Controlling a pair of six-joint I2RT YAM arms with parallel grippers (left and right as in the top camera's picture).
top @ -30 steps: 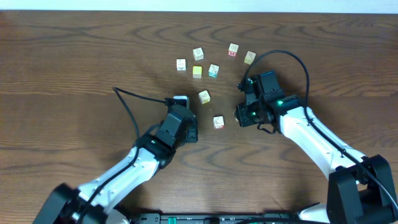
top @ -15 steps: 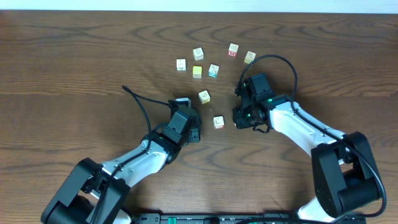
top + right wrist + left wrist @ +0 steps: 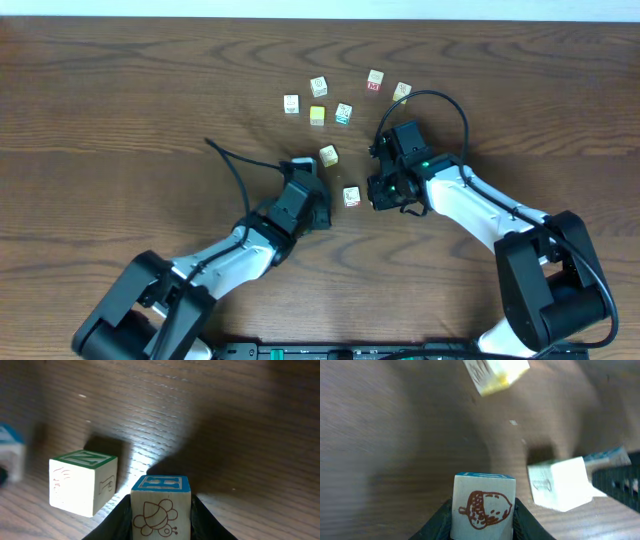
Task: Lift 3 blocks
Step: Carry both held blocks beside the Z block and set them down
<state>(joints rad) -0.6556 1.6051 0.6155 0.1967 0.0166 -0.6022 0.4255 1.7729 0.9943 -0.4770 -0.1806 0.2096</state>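
Left gripper (image 3: 482, 521) is clamped on the acorn block (image 3: 484, 505), one finger on each side face and the acorn drawing facing the wrist camera. Right gripper (image 3: 161, 521) is clamped the same way on the bee block (image 3: 161, 510), which has a blue top face. The third block (image 3: 351, 196) sits on the table (image 3: 120, 100) between the two grippers, ungripped. Just beyond it lies a yellow-edged block (image 3: 328, 155). Farther back stand a plain yellow cube (image 3: 317, 115) and a teal-marked cube (image 3: 343, 113), with four more small cubes around them.
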